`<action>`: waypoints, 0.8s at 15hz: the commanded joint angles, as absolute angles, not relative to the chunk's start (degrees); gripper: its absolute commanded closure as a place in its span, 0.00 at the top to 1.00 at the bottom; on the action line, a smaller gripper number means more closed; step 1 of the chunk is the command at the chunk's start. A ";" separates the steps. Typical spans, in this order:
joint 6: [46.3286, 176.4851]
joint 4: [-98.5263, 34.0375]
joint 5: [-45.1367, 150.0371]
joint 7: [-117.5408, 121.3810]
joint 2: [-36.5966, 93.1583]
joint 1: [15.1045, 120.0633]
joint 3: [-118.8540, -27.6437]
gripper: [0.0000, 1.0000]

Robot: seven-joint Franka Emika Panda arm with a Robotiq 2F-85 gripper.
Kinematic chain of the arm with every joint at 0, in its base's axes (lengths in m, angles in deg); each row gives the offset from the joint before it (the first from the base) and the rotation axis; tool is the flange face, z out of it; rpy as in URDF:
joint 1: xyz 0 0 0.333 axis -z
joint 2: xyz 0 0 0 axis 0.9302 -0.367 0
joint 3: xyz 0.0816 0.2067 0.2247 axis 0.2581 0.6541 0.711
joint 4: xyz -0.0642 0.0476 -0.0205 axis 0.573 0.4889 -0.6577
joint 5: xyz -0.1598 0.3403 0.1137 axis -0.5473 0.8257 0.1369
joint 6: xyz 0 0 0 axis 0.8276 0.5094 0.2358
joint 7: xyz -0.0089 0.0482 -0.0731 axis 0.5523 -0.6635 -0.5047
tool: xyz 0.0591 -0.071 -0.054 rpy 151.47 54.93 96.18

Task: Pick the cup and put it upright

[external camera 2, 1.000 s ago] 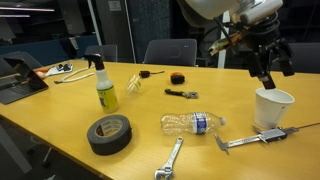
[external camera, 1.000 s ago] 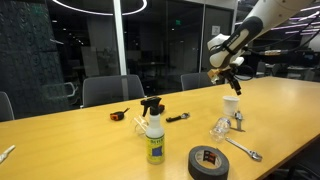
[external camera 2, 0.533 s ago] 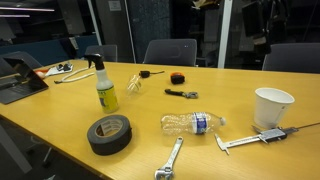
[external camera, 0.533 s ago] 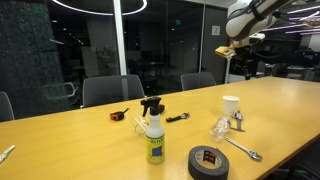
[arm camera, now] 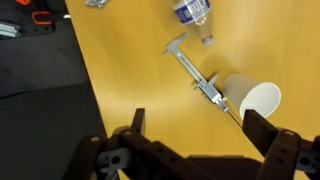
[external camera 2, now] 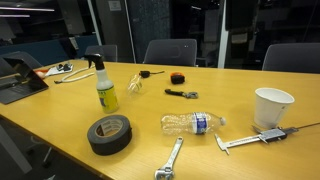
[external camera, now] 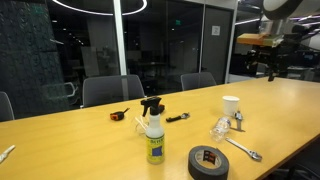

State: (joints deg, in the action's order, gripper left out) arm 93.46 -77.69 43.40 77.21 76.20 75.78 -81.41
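The gripper [arm camera: 194,118] is hanging high above the table [arm camera: 130,70] with its 2 fingers [arm camera: 136,124] spread wide and nothing sitting between them. In an exterior view the gripper [external camera: 271,68] is showing up near the top corner, well above and off to the side of the cup [external camera: 231,105]. The cup is standing upright on the table, mouth facing up, untouched by the gripper. Through the wrist view the cup [arm camera: 255,98] is sitting far below the gripper, appearing just past the tip of 1 finger, with its open rim facing the camera. A caliper [arm camera: 200,78] is lying beside the cup, running from the cup toward a clear plastic bottle [arm camera: 190,10] that is lying on its side farther out from the gripper. In an exterior view the cup [external camera 2: 273,108] is standing just behind the caliper [external camera 2: 252,140], with the bottle [external camera 2: 193,124] near it; a wrench [external camera 2: 171,160], a black tape roll [external camera 2: 108,133] and a spray bottle [external camera 2: 105,85] are resting farther away from the cup, well apart from the gripper.
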 commanded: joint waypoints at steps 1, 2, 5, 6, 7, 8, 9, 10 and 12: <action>91.27 -86.26 49.28 63.53 86.36 78.24 -81.42 1.00; 92.39 -82.24 48.51 68.15 80.43 80.60 -78.46 1.00; 91.63 -85.61 50.25 63.42 84.42 81.42 -78.70 1.00; 91.63 -85.88 50.28 63.19 84.78 81.43 -78.69 1.00; 91.63 -85.94 50.29 63.08 84.83 81.43 -78.69 1.00; 91.63 -85.96 50.30 62.99 84.83 81.43 -78.69 1.00; 91.63 -86.00 50.31 62.92 84.82 81.43 -78.69 1.00; 91.63 -86.03 50.31 62.88 84.82 81.43 -78.68 1.00; 91.63 -86.05 50.31 62.80 84.82 81.43 -78.68 1.00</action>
